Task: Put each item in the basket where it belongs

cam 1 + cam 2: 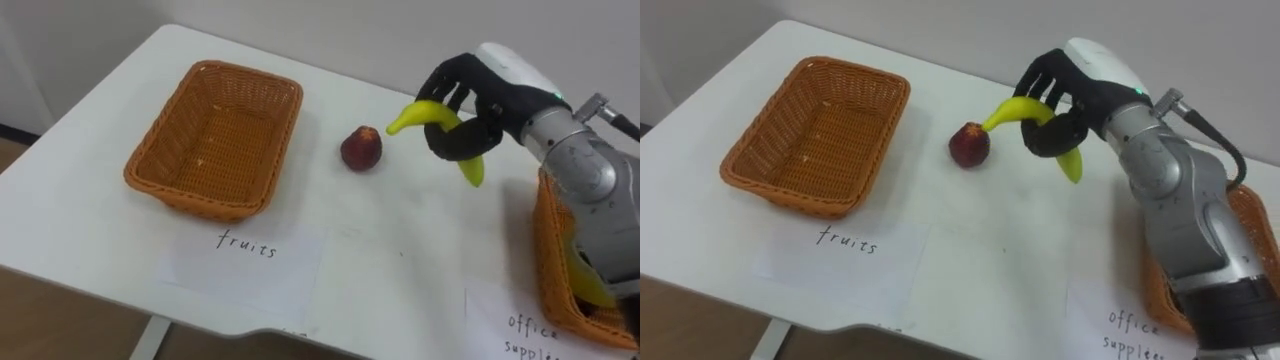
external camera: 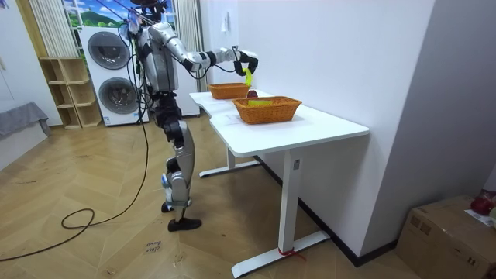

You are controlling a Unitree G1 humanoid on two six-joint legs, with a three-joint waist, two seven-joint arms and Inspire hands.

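**Banana in my right hand, on its way to the fruit basket**

Nearest me, two paper labels are lying at the front edge of the white table [image 1: 400, 260], one label [image 1: 245, 262] before each basket, so that each basket's sort is marked; the second label [image 1: 520, 325] is sitting on my right.

Just behind them two wicker baskets are standing well apart. The fruit basket [image 1: 160, 150] on my left is lying empty and waiting. The office basket [image 1: 548, 260] on my right is partly hiding behind my forearm, and one yellow thing [image 1: 590, 285] is showing inside it; I cannot tell what it is.

Farther out, between the baskets, one red fruit [image 1: 361, 148] is resting on the table, not yet sorted.

Just beside it and above the table, my right hand [image 1: 480, 95] is carrying one banana [image 1: 425, 116]. My fingers and thumb are curling round its middle, so both ends are sticking out free. I am holding it high, I judge, so it is clearing the red fruit and the basket wall as it is heading left.
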